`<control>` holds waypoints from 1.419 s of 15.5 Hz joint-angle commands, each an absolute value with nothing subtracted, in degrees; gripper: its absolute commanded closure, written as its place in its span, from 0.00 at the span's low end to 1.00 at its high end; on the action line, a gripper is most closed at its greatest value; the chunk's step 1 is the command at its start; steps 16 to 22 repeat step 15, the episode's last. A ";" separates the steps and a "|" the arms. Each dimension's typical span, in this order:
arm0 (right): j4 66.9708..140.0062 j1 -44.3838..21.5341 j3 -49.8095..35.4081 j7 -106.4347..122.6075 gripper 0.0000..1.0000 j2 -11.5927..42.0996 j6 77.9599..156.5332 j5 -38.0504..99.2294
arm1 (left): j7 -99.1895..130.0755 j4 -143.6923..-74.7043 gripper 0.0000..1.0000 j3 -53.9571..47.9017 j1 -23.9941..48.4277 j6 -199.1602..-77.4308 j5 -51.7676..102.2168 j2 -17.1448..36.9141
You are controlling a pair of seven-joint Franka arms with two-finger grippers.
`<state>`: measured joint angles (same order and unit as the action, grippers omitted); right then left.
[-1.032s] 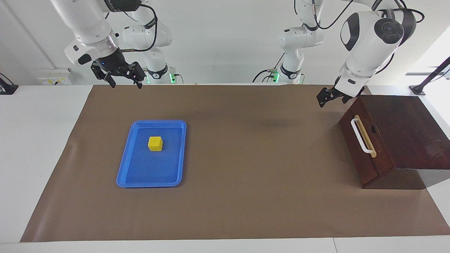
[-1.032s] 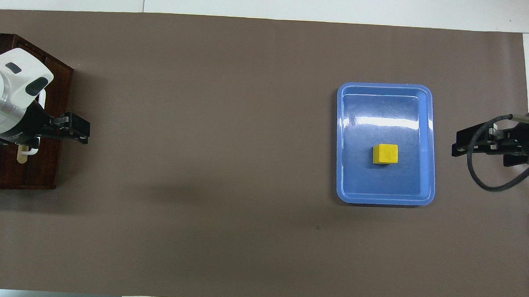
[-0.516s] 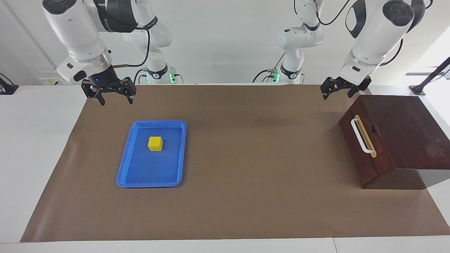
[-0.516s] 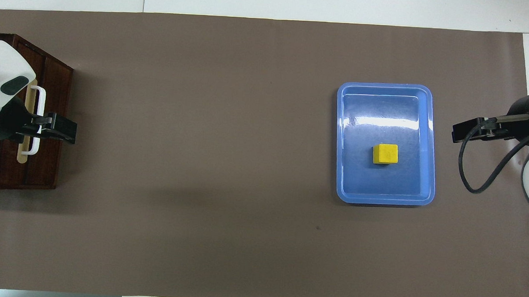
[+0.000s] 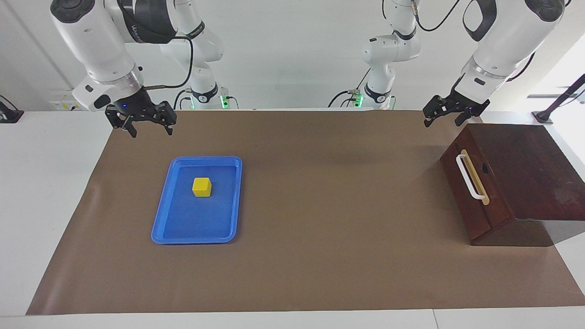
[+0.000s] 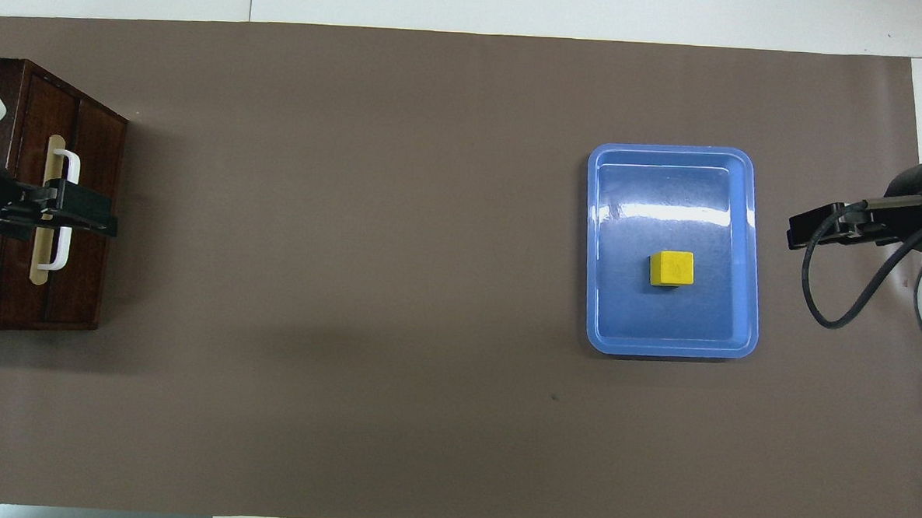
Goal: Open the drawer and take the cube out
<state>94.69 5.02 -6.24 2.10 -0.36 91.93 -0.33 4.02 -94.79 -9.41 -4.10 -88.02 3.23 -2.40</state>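
Note:
The drawer is shut in its dark wooden box at the left arm's end of the table, its white handle free. The handle and front also show in the overhead view. The yellow cube lies in a blue tray toward the right arm's end; the overhead view shows the cube in the tray. My left gripper is open and empty, raised over the drawer front. My right gripper is open and empty, raised beside the tray.
A brown mat covers most of the white table. The box stands at the mat's edge. A black stand sits on the table near the box, nearer to the robots.
My left gripper has risen and is still over the middle of the handle. My right gripper dropped a little and shifted across the table's width, and is still moving slowly.

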 commanded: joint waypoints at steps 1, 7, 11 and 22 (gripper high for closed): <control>93.78 6.24 -7.38 1.14 0.00 0.00 90.70 0.62 | 3.43 -95.10 0.00 -9.49 -4.13 -89.38 4.13 -2.81; 93.95 5.97 -7.38 1.58 0.00 -0.26 90.70 0.17 | 3.34 -95.18 0.00 -9.40 -4.39 -89.47 4.22 -3.08; 94.13 5.98 -7.21 1.84 0.00 -0.26 91.23 0.70 | 3.34 -95.19 0.00 -9.40 -4.13 -89.47 4.22 -3.08; 94.13 6.42 -7.21 1.76 0.00 -0.26 90.97 0.79 | 3.34 -95.18 0.00 -9.40 -4.04 -89.65 4.13 -3.08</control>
